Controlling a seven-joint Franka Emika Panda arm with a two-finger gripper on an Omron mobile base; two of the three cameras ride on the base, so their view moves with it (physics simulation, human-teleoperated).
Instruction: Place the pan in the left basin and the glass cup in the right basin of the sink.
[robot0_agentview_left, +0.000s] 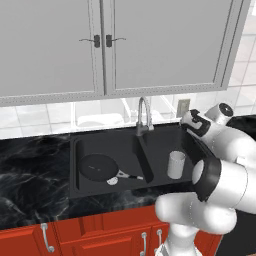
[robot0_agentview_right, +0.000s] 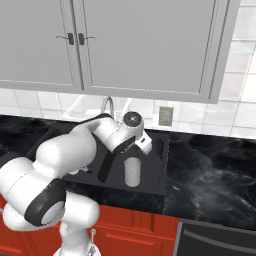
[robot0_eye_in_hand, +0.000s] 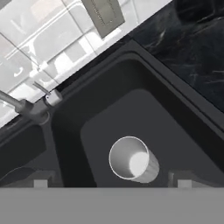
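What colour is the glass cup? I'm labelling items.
Pale grey-white and translucent, the glass cup shows best in the left base view, upright in the right basin.

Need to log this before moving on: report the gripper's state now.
Gripper: open, holding nothing, above the glass cup, which stands upright in the right basin.

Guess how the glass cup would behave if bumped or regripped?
The glass cup stands upright in the right basin; tall and narrow, it would probably tip, then roll. Its smooth, faintly ribbed wall looks slippery. Being thin glass, it is likely light and fragile.
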